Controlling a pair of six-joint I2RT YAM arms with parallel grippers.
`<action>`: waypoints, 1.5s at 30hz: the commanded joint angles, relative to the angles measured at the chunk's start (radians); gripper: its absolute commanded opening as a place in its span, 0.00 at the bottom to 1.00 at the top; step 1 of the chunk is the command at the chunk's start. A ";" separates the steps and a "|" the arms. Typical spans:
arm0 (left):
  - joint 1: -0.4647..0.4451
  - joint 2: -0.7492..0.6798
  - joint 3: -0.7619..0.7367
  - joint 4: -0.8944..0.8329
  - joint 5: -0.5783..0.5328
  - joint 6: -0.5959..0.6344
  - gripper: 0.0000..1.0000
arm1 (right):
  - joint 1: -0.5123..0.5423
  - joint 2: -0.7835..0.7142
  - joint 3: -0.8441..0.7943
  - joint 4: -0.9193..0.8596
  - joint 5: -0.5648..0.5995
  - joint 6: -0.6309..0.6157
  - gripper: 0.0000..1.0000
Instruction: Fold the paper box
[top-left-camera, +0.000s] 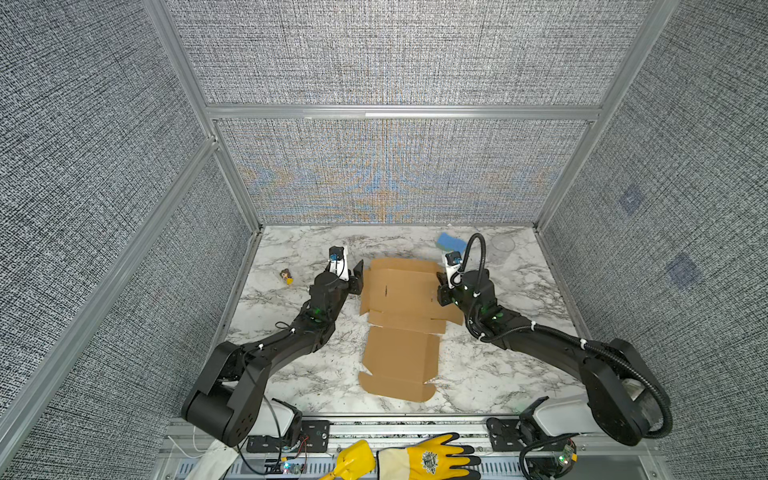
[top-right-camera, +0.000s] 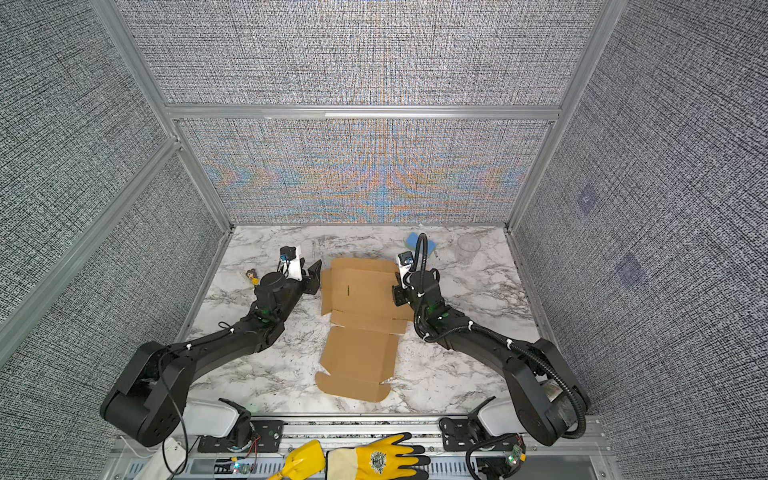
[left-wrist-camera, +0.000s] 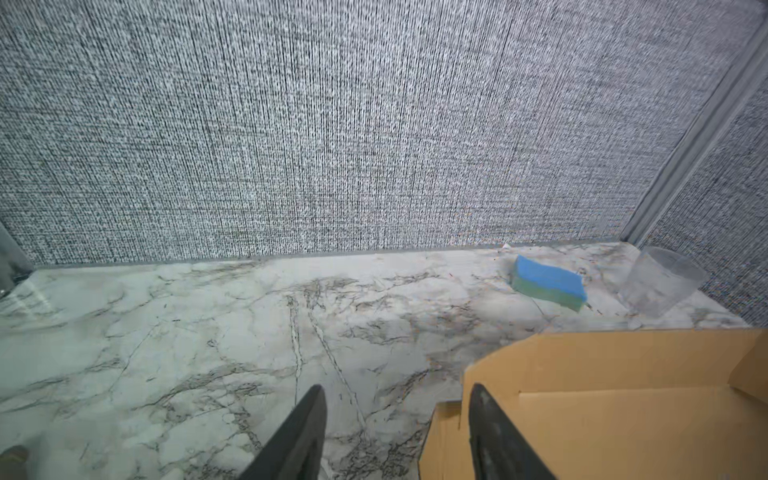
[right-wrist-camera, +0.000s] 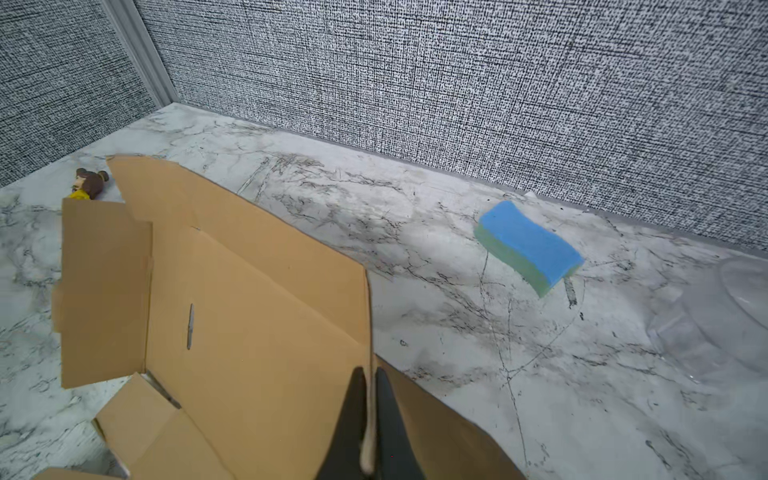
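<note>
My right gripper (right-wrist-camera: 369, 376) pinches the raised right flap of the paper box (top-left-camera: 401, 303), mid counter (top-left-camera: 519, 374); my left gripper (left-wrist-camera: 397, 390), spread, is just left of its left flap. A clear cup (left-wrist-camera: 660, 282) stands near the far right corner.

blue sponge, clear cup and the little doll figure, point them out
blue sponge (right-wrist-camera: 528, 242): right wrist view, on its blue top face.
clear cup (left-wrist-camera: 660, 286): left wrist view, on its see-through side wall.
doll figure (right-wrist-camera: 90, 183): right wrist view, on its brown-haired head.
</note>
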 joint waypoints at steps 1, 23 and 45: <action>0.029 0.036 0.037 -0.106 0.035 -0.030 0.57 | 0.000 -0.006 -0.014 0.058 -0.047 -0.042 0.00; 0.158 0.135 -0.012 -0.157 0.221 -0.117 0.57 | -0.003 -0.008 -0.028 0.137 -0.097 -0.072 0.00; 0.156 0.178 -0.054 0.084 0.725 -0.080 0.53 | -0.004 0.004 -0.032 0.152 -0.131 -0.060 0.00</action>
